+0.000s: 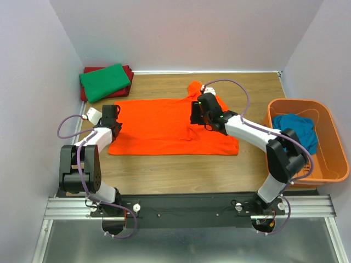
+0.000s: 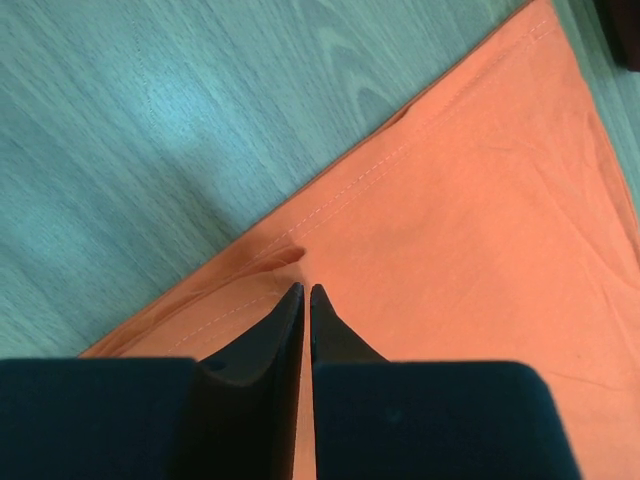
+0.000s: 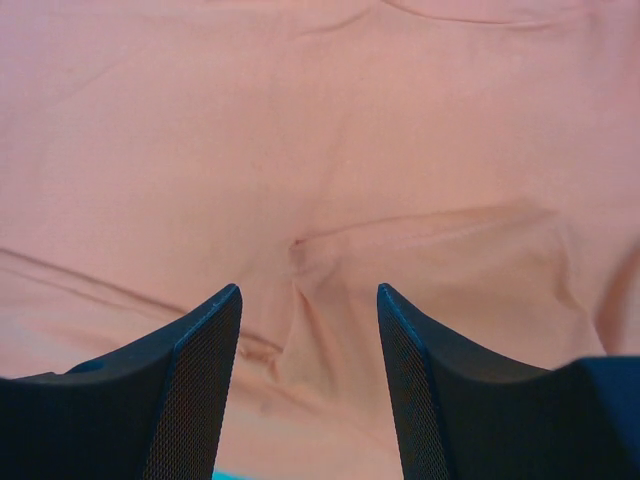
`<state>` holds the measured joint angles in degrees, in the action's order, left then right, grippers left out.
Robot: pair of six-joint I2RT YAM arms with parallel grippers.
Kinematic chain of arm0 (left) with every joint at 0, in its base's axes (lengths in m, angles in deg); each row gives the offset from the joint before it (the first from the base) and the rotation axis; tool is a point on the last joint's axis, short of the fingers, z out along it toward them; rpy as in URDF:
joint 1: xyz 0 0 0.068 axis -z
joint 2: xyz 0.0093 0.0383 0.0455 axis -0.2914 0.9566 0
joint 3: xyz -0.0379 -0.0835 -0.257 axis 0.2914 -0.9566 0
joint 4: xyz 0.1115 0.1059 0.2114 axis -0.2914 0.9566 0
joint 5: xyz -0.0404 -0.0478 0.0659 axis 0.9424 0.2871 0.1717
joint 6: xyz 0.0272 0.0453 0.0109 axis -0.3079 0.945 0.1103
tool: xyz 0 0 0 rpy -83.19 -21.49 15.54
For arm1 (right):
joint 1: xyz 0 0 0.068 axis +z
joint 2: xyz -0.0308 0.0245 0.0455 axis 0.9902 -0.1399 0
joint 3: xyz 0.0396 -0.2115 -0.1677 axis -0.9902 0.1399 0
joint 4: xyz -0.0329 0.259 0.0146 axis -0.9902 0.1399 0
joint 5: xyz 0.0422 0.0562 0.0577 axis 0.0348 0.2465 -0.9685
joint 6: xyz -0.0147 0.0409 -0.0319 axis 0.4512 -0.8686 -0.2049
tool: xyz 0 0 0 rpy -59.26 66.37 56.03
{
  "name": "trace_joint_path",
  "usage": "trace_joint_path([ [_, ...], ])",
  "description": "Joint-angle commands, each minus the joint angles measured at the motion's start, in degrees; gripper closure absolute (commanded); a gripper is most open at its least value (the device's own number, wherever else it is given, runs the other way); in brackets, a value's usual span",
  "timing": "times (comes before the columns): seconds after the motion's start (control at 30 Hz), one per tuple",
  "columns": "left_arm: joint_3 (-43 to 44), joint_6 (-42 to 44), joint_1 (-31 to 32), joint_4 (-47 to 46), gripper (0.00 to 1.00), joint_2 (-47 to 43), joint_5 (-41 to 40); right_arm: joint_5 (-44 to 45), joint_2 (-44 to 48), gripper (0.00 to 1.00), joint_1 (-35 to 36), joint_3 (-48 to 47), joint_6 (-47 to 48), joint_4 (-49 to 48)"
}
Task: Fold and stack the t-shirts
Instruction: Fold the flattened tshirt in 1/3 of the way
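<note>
Four t-shirts (image 1: 164,129), one basket (image 1: 330,137), two arms (image 1: 90,141)

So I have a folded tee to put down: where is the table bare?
Bare: the near strip of table in front of the orange tee, and the far right patch between its sleeve and the basket. Crowded: the middle, under that tee, and the far left corner, where the green tee lies on the dark red tee.

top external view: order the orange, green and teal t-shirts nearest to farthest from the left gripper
1. orange t-shirt: spread mid-table, with the left gripper right at its left edge.
2. green t-shirt: folded in the far left corner, just beyond that gripper.
3. teal t-shirt: in the basket at the right side, clearly farthest.
</note>
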<state>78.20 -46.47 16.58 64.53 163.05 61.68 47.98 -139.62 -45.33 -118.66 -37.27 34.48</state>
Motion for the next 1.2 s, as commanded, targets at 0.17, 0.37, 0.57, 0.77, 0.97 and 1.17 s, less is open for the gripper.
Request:
trace_joint_path([
  [0.17, 2.53, -2.32, 0.18, 4.56, 0.77, -0.89, -1.75, -0.86, 7.1, 0.36, -5.68, 8.5, -3.06, 0.48],
  [0.37, 3.06, -2.84, 0.18, 5.43, 0.65, 1.04, -2.02, -5.61, 7.46, 0.37, -9.55, 9.38, -2.98, 0.48],
  [0.57, 3.76, -3.2, 0.18, 5.09, 0.64, 4.11, -2.1, -5.7, 7.19, 0.37, -9.55, 10.43, -3.24, 0.39],
  [0.77, 5.08, -3.2, 0.18, 5.08, 0.67, 5.52, -1.84, -5.7, 7.54, 0.37, -9.55, 11.23, -3.07, 0.39],
  [0.97, 4.91, -3.11, 0.18, 5.43, 0.84, 4.3, -2.1, -10.44, 7.81, 0.37, -9.55, 11.49, -2.45, -0.83],
  [1.17, 4.38, -2.58, 0.18, 5.52, 0.99, 2.62, -2.46, -12.99, 7.2, 0.38, -9.38, 11.06, -1.92, -2.51],
])
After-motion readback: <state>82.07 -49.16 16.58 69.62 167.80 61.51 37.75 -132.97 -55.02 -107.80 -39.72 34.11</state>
